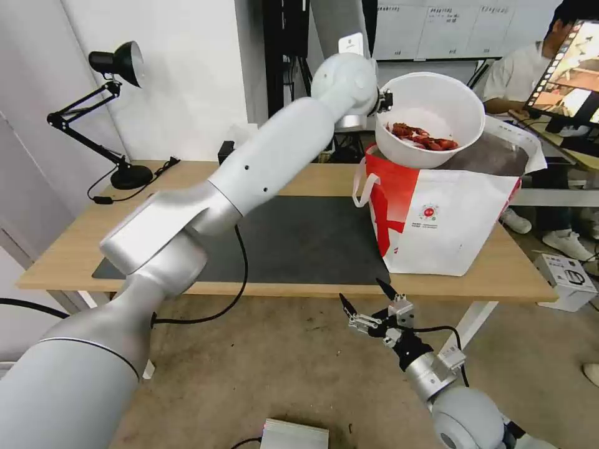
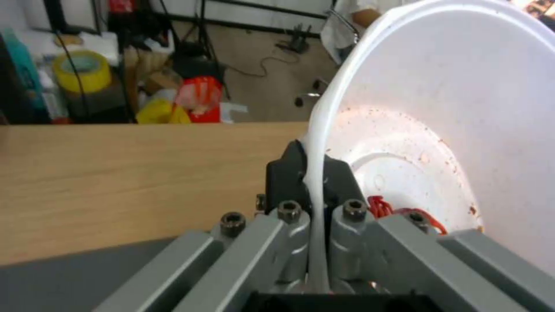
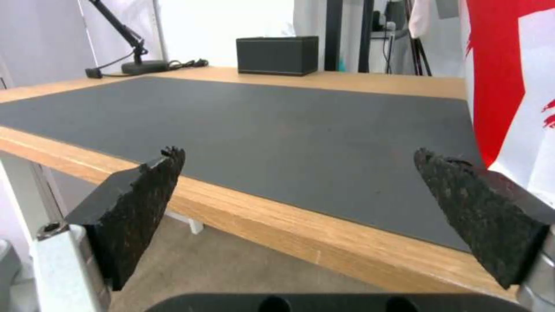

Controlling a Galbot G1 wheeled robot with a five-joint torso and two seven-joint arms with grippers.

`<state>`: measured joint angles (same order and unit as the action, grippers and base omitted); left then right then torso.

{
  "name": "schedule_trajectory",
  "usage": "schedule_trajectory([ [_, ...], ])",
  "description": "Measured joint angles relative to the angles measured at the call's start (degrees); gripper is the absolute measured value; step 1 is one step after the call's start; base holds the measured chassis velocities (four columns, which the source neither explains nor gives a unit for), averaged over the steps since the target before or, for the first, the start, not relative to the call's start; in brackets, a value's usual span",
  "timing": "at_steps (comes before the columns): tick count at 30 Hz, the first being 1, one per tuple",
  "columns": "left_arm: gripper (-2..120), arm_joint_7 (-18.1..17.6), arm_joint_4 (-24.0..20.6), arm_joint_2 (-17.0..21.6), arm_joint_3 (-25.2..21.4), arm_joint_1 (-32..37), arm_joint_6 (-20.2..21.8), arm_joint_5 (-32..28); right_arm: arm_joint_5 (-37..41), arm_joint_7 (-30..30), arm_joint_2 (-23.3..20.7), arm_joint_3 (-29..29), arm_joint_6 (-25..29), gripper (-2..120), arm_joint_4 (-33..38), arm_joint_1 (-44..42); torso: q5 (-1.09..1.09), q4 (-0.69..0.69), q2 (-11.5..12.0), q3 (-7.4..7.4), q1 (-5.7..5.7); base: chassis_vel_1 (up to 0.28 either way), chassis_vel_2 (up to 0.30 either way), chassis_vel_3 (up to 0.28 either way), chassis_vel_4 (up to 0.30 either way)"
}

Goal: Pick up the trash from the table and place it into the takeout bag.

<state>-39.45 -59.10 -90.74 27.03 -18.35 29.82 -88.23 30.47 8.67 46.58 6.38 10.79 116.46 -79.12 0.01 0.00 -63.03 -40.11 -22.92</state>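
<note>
Above the open mouth of the takeout bag (image 1: 449, 231), at the right end of the surface (image 1: 75, 262), I have the left gripper (image 1: 385, 100) clenched on the rim of the white bowl (image 1: 430, 118), one jaw inside the wall and one outside, as the left wrist view shows plainly. The bowl hangs tilted, its mouth turned toward me, with the red scraps (image 1: 424, 137) gathered low against the wall nearest the bag.

I judge the bowl light and thin: the rim looks slightly bowed where the jaws pinch it (image 2: 315, 173), so it is flexible plastic and could buckle or slip out sideways if swung hard. The inside is flecked with greasy red (probably slick too), which argues for a hold on the rim's outer lip rather than deeper on the wall. The scraps are loose and would spill if the tilt grows before the bowl is inside the foil lining.

My right gripper (image 1: 369, 300) waits just in front of the near edge of the surface with its jaws spread wide apart, holding nothing, facing the dark mat (image 3: 260, 130) and the bag's red side (image 3: 497, 78).
</note>
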Motion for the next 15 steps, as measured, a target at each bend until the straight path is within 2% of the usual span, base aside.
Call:
schedule_trajectory([
  [5,0,1.93,-0.56,-0.03,2.92,0.69,-3.62,5.17,0.0,0.0,0.0,0.0,0.0,100,0.0,0.0,0.0,0.0,0.0,0.0,0.0,0.0,0.0,0.0,0.0],
  [13,0,2.26,-2.28,0.84,5.7,1.07,-3.81,6.08,0.0,0.0,0.0,0.0,0.0,100,0.0,0.0,0.0,0.0,0.0,0.0,0.0,0.0,0.0,0.0,0.0],
  [15,0,3.68,-3.97,1.99,7.1,1.26,-3.27,5.81,0.0,0.0,0.0,0.0,0.0,100,0.0,0.0,0.0,0.0,0.0,0.0,0.0,0.0,0.0,0.0,0.0],
])
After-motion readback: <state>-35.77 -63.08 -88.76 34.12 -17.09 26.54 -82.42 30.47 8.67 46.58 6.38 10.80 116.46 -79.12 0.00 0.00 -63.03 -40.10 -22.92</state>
